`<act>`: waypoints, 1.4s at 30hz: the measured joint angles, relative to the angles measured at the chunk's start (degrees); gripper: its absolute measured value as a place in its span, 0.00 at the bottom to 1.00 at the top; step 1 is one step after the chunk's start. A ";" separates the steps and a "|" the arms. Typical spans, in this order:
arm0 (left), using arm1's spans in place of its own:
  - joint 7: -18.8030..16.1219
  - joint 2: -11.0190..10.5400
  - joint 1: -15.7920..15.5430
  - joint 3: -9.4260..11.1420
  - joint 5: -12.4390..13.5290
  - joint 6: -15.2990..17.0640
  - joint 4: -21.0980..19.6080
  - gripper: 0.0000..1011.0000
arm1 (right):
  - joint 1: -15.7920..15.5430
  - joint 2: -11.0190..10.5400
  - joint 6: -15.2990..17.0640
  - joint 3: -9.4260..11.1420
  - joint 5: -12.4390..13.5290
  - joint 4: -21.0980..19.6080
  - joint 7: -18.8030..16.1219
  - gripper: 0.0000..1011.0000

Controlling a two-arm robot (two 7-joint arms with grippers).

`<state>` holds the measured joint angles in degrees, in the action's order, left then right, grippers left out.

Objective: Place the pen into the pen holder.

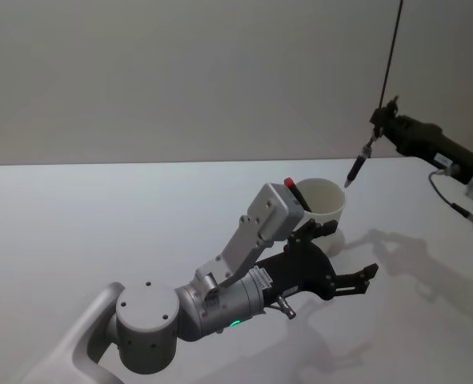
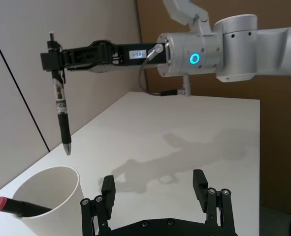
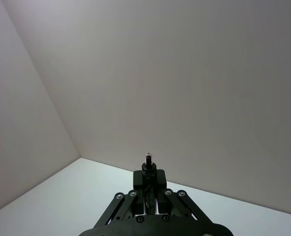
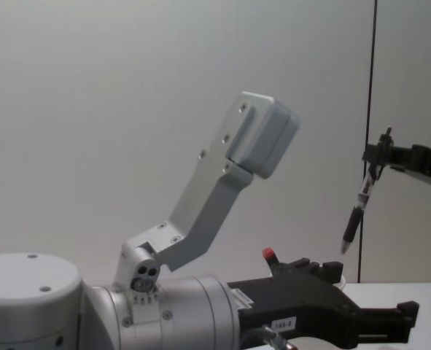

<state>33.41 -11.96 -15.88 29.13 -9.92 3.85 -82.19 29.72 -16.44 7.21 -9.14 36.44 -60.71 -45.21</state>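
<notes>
The pen (image 2: 60, 110) hangs nearly upright, tip down, in the air above and just to the right of the pen holder (image 1: 322, 200), which stands on the white table (image 1: 84, 224) with a red-capped marker (image 2: 15, 206) leaning inside. The right gripper (image 2: 52, 58) is clamped on the pen's upper end, its arm reaching in level from the right. The left gripper (image 2: 155, 189) rests low beside the cup, fingers spread wide and empty.
</notes>
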 joint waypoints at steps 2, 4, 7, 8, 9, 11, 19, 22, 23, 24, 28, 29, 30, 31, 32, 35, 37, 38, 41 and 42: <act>0.00 0.00 0.00 0.00 0.00 0.00 0.00 0.99 | 0.66 0.23 -0.29 -0.28 -0.33 1.02 -0.35 0.13; 0.00 0.00 0.00 0.00 0.00 0.00 0.00 0.99 | 1.38 0.50 -0.52 -0.57 -0.60 2.20 -0.59 0.13; 0.00 0.00 0.00 0.00 0.00 0.00 0.00 0.99 | 2.50 0.96 -1.01 -1.09 -1.07 4.05 -0.98 0.13; 0.00 0.00 0.00 0.00 0.00 0.00 0.00 0.99 | 3.17 1.27 -1.32 -1.44 -1.38 5.15 -1.14 0.13; 0.00 0.00 0.00 0.00 0.00 0.00 0.00 0.99 | 3.45 1.41 -1.43 -1.59 -1.44 5.60 -1.20 0.13; 0.00 0.00 0.00 0.00 0.00 0.00 0.00 0.99 | 4.17 1.76 -1.83 -2.02 -1.75 6.89 -1.32 0.13; 0.00 0.00 0.00 0.00 0.00 0.00 0.00 0.99 | 6.16 2.86 -3.33 -3.33 -2.48 10.65 -1.24 0.13; 0.00 0.00 0.00 0.00 0.00 0.00 0.00 0.99 | 6.82 3.34 -3.94 -3.88 -2.70 11.98 -0.87 0.13; 0.00 0.00 0.00 0.00 0.00 0.00 0.00 0.99 | 6.95 3.43 -4.07 -3.99 -2.74 12.26 -0.79 0.13; 0.00 0.00 0.00 0.00 0.00 -0.01 0.00 0.99 | 7.25 3.66 -4.35 -4.27 -2.83 12.93 -0.57 0.13; 0.00 0.00 0.00 0.00 0.00 0.00 0.00 0.99 | 7.82 4.09 -5.05 -4.86 -3.25 14.18 -0.06 0.13; 0.00 0.00 0.00 0.00 0.00 0.00 0.00 0.99 | 7.96 4.20 -5.19 -5.01 -3.34 14.50 0.04 0.13; 0.00 0.00 0.00 0.00 0.00 0.00 0.00 0.99 | 8.06 4.27 -5.31 -5.13 -3.45 14.74 0.16 0.13; 0.00 0.00 0.00 0.00 0.00 0.00 0.00 0.99 | 8.26 4.43 -5.65 -5.37 -3.71 15.22 0.36 0.13; 0.00 0.00 0.00 0.00 0.00 -0.01 0.00 0.99 | 8.37 4.54 -5.79 -5.49 -3.84 15.45 0.46 0.13; 0.00 0.00 0.00 0.00 0.00 -0.01 0.00 0.99 | 8.71 4.82 -6.43 -6.02 -4.43 16.37 0.80 0.13; 0.00 0.00 0.00 0.00 0.00 -0.01 0.00 0.99 | 8.99 5.07 -6.88 -6.43 -4.88 17.13 1.02 0.13; 0.00 0.00 0.00 0.00 0.00 -0.01 0.00 0.99 | 9.13 5.21 -7.21 -6.68 -5.21 17.57 1.18 0.13; 0.00 0.00 0.00 0.00 0.00 -0.01 0.00 0.99 | 9.36 5.43 -7.60 -7.04 -5.56 18.24 1.38 0.13; 0.00 0.00 0.00 0.00 0.00 0.00 0.00 0.99 | 9.42 5.48 -7.74 -7.13 -5.67 18.42 1.44 0.14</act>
<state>33.41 -11.96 -15.88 29.12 -9.92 3.84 -82.19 39.14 -10.96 -0.54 -16.27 30.76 -42.29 -43.77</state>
